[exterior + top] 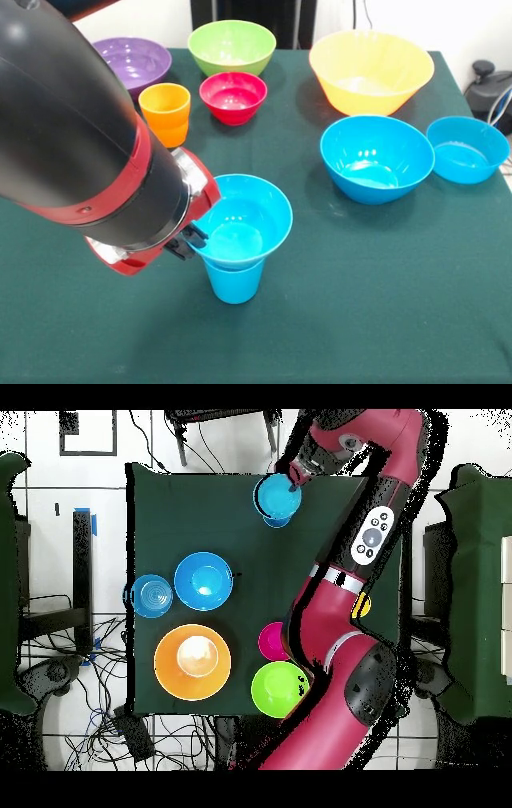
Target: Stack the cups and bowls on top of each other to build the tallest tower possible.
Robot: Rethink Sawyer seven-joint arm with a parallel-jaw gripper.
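Note:
A blue bowl (240, 224) sits in the mouth of an upright blue cup (234, 282) near the table's front, forming a two-piece tower. My gripper (192, 238) is at the bowl's left rim, shut on it, with the thick arm covering only a little of it. In the overhead view the same bowl (277, 496) lies under the gripper (295, 482) at the table's top edge. Loose on the cloth are an orange cup (165, 112), a red bowl (233, 96), a green bowl (232, 46), a purple bowl (134, 62), a large yellow-orange bowl (371, 70) and two more blue bowls (376, 156) (467, 148).
The green tablecloth (384, 304) covers the table. My arm (72, 136) fills the left of the front view and hides what lies behind it. A sliver of a yellow cup (363, 606) shows beside the arm in the overhead view.

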